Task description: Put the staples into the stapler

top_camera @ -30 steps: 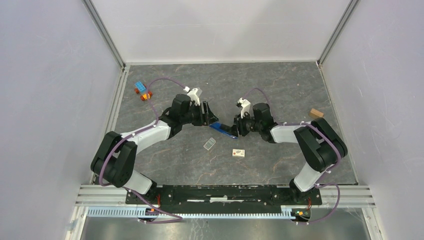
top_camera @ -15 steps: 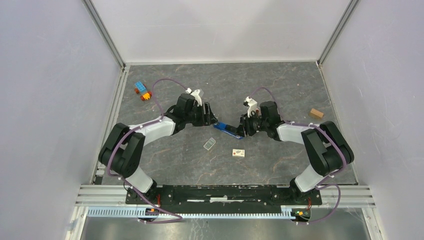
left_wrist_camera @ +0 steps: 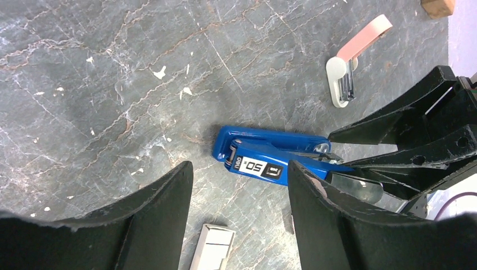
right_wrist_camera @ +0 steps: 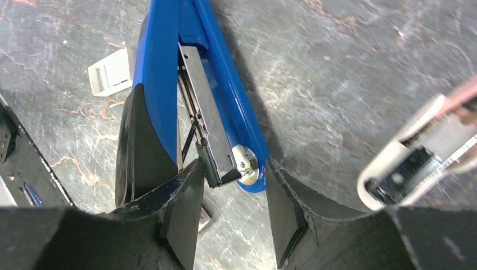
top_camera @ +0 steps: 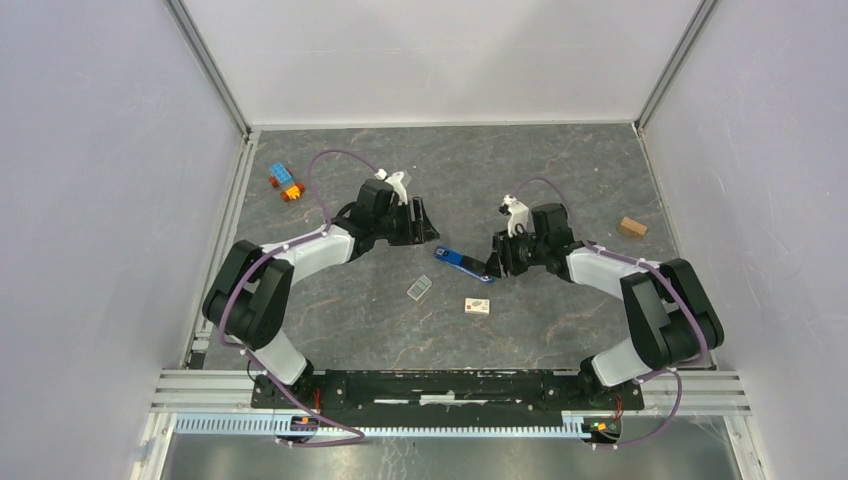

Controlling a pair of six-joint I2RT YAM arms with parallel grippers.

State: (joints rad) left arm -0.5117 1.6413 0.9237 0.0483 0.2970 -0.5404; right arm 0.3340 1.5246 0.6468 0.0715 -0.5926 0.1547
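The blue stapler lies on the table between my two arms, its top swung open so the metal magazine shows. My right gripper is open, and its fingertips flank the stapler's front end. My left gripper hangs open just up-left of the stapler, holding nothing. The staples lie flat on the table below the stapler's rear end. They also show between my left gripper's fingers as a pale strip, the staples, and in the right wrist view as the staples beyond my right gripper.
A pink-and-white piece lies beyond the stapler, close beside my right gripper, the same piece. A small white-and-reddish piece lies near the staples. Toy bricks sit at the back left, a wooden block at the right.
My left gripper has stayed open and moved only a little. My right arm has shifted right with its jaws widening. The stapler now rests on the table.
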